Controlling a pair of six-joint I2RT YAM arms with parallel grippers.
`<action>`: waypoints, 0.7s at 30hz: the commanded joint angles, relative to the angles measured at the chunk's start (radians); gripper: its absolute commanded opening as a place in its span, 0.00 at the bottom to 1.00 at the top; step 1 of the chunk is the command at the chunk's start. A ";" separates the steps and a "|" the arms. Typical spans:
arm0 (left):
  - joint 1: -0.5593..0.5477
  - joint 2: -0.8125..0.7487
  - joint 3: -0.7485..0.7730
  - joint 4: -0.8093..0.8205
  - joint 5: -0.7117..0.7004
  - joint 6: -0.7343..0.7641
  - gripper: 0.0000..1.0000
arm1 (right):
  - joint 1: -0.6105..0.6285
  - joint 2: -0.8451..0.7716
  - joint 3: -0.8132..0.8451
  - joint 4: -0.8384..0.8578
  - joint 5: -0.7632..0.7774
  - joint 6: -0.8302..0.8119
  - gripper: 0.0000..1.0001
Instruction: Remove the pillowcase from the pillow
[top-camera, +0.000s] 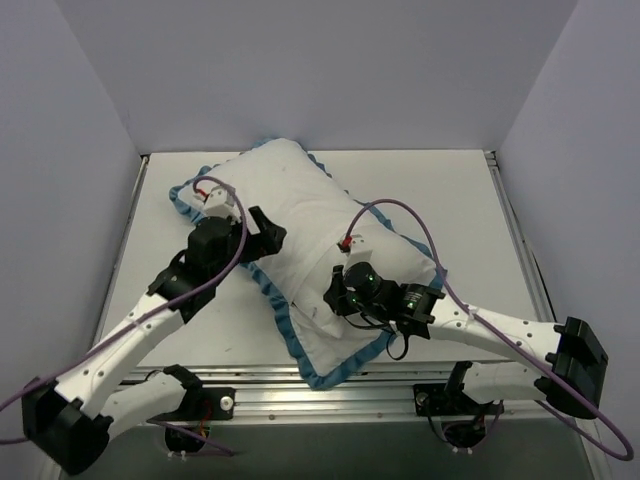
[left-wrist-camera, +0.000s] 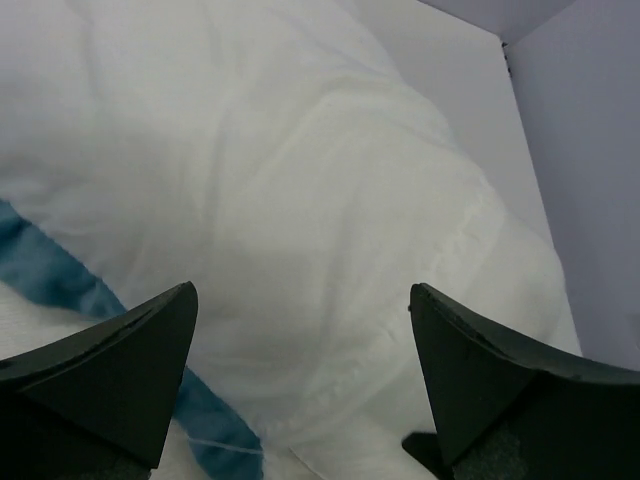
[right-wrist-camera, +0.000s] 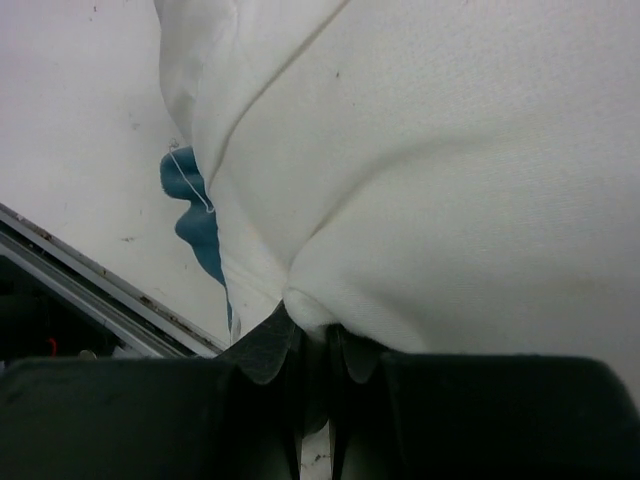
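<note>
Pillowcase, plain white face up and teal frill showing along its edges, lies plump and diagonal across the white table, running from the far left toward the near right. The right gripper is clamped tight on a pinch of the white fabric near the case's near end, with a fold bunching up from between the jaws. The left gripper hangs over the case's left side with its jaws spread wide, holding nothing (the frill passes just under one finger). The pillow fills the cover from inside; whether any of its own surface shows cannot be told.
</note>
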 joint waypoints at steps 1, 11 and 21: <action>-0.001 -0.159 -0.109 -0.078 0.003 -0.088 0.95 | -0.002 0.070 0.080 0.092 0.043 -0.031 0.00; -0.013 -0.363 -0.421 -0.063 0.126 -0.180 0.87 | -0.006 0.180 0.176 0.077 0.026 -0.092 0.01; -0.011 -0.133 -0.497 0.226 0.206 -0.177 0.79 | -0.005 0.188 0.214 -0.003 0.013 -0.128 0.02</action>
